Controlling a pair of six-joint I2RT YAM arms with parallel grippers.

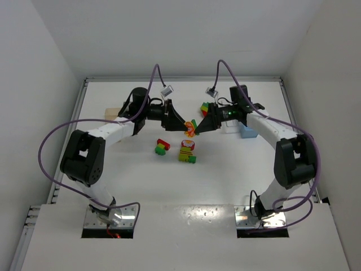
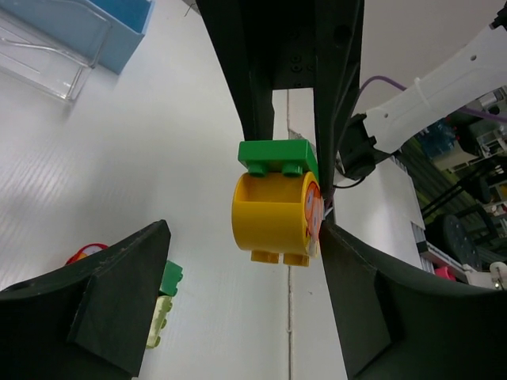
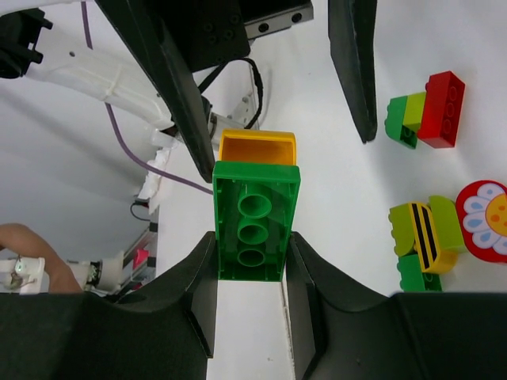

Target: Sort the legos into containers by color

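Black fingers [image 3: 190,301] of the right gripper [image 3: 250,247] filled the bottom of its wrist view, pressed in on the two long sides of a green brick [image 3: 255,218] and holding it clear above the table [image 3: 333,237]. Stuck to the far end of the green brick was a rounded yellow piece [image 3: 257,146].

The left gripper [image 2: 245,229] faced the green brick from the opposite side with its fingers spread wide, one on each side of the yellow piece and neither pinching it. One finger lay close against the yellow piece's printed face, though whether it touched could not be told. The other stood well apart.

Judging by this, the step in hand was splitting a two-colour cluster so that each colour could go to its own bin. The next move called for the left fingers to close squarely on the yellow piece, then pull or twist it off while the right grip held firm.

Two loose clusters [image 1: 162,147] [image 1: 187,152] lay on the table below the green brick, on the side nearer the arm bases. A light blue bin [image 1: 247,132] stood to the right of the green brick, beyond the right gripper, with a clear bin [image 2: 47,59] beside it.
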